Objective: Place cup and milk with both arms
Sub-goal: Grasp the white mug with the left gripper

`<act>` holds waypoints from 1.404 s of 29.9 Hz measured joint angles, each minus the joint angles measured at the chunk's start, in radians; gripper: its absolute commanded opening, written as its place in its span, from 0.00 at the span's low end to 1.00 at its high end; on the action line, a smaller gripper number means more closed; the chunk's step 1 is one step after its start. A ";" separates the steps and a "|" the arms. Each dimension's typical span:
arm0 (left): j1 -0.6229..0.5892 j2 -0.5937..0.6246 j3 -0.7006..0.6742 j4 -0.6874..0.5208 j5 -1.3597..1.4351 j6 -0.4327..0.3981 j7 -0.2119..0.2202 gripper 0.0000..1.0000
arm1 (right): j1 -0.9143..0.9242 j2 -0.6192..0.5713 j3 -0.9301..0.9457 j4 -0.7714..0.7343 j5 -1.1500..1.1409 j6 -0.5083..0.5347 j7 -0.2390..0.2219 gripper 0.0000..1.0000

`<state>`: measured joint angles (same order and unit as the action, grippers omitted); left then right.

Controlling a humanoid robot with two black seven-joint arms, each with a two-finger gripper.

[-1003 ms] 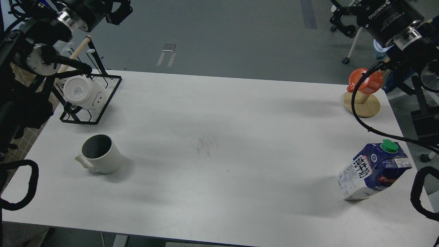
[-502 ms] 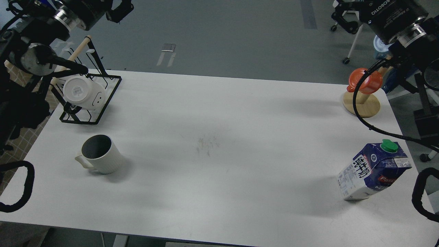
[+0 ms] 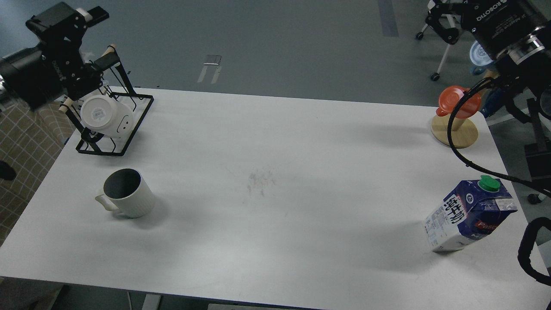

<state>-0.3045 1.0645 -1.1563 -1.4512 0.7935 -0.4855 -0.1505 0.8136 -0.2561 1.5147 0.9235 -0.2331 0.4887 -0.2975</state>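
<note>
With the left gripper (image 3: 92, 17) newly swung leftward, jaws open on both, the ribbed off-white mug (image 3: 127, 193) and blue-white milk carton (image 3: 470, 214) await grasping.

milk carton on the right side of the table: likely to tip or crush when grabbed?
The milk carton stands tall on a small base, so a push near its green cap would probably tip it. Its walls look like paperboard and may dent under a hard squeeze. How full it is cannot be seen, so its weight is uncertain.
</note>
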 measured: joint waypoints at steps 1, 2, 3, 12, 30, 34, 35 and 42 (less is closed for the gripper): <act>0.017 0.010 0.002 -0.008 0.069 -0.001 -0.006 0.98 | -0.003 0.000 0.008 0.000 0.000 0.000 0.000 1.00; 0.039 0.018 0.003 -0.017 0.166 -0.002 -0.010 0.98 | -0.005 0.000 0.019 0.001 0.000 0.000 0.000 1.00; 0.057 0.023 0.004 -0.025 0.254 -0.003 -0.012 0.98 | -0.007 0.001 0.028 0.001 0.000 0.000 0.000 1.00; 0.120 0.054 0.063 -0.140 0.712 -0.003 -0.027 0.98 | -0.032 0.001 0.068 0.002 0.001 0.000 0.000 1.00; 0.120 0.033 0.272 -0.139 1.182 0.000 -0.106 0.80 | -0.047 0.001 0.094 0.003 0.001 0.000 0.001 1.00; 0.120 -0.008 0.279 -0.116 1.206 0.012 -0.106 0.36 | -0.048 0.003 0.095 0.003 0.002 0.000 0.001 1.00; 0.120 -0.015 0.279 -0.114 1.212 0.017 -0.106 0.36 | -0.048 0.003 0.094 0.003 0.002 0.000 0.001 1.00; 0.120 -0.025 0.280 -0.110 1.232 0.027 -0.106 0.00 | -0.052 0.000 0.101 0.009 0.002 0.000 0.001 1.00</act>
<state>-0.1840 1.0395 -0.8763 -1.5616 2.0251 -0.4583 -0.2570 0.7612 -0.2561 1.6158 0.9328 -0.2315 0.4887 -0.2962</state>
